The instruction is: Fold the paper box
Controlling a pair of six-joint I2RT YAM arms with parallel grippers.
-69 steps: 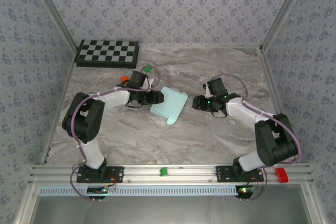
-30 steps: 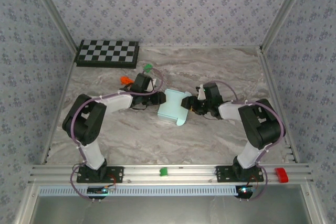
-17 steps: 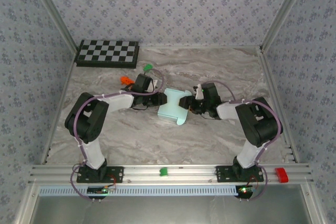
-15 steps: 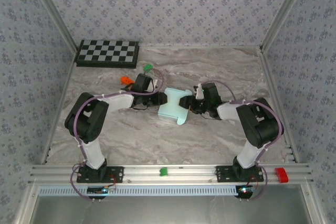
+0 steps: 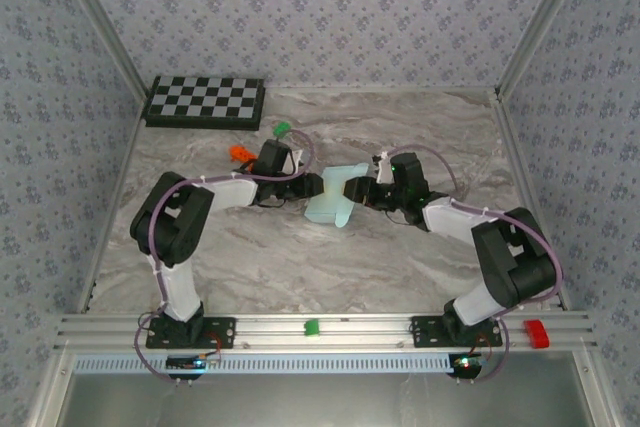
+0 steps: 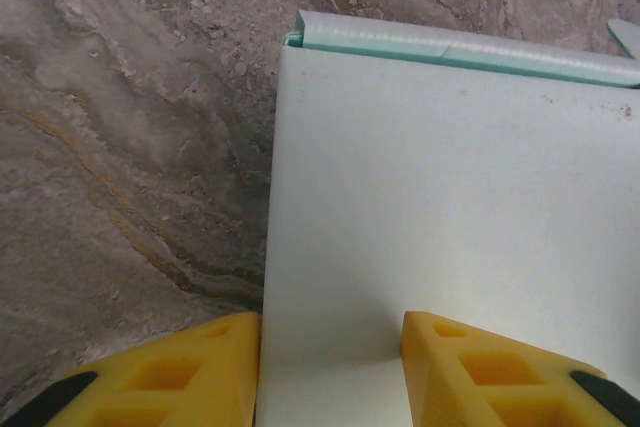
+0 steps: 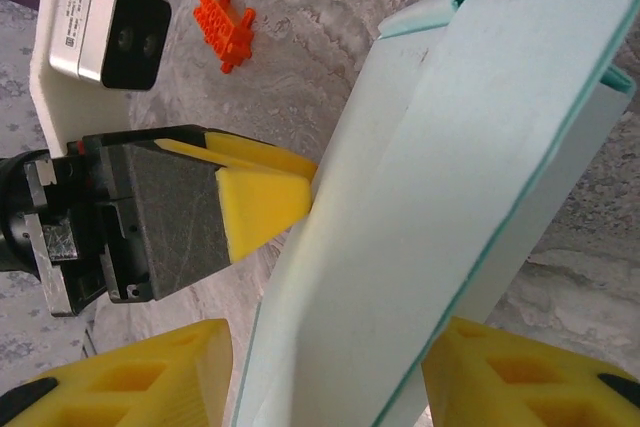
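Near the middle of the table (image 5: 420, 267), about midway between its left and right edges, the paper box (image 5: 328, 209) was found caught between both tools. Since the earliest picture the right gripper (image 5: 353, 193) had travelled in from well apart on the right-edge side until it met the card. The left gripper (image 5: 313, 187) had shifted only slightly on the opposite side. The card, previously lying broad and flat, now presented a narrower outline from above, with one panel tilted up. Judgement: a further crease was being raised and the fold was at an early stage; no closed box form was evident.

Left tool: fingers (image 6: 160, 377) parted, the card's side edge lying between them and its face turned to the wrist camera; released, not clamped. Right tool: fingers (image 7: 130, 382) spread wide astride doubled layers of card; whether they pinched it could not be determined.

Not verifiable: flaps and tabs, indistinct from above; the card's near portion, cut off at the lower border of both wrist views; its underside and any contact with the table. An orange block (image 7: 224, 15) lay apart, left of the box toward the far edge, touching nothing
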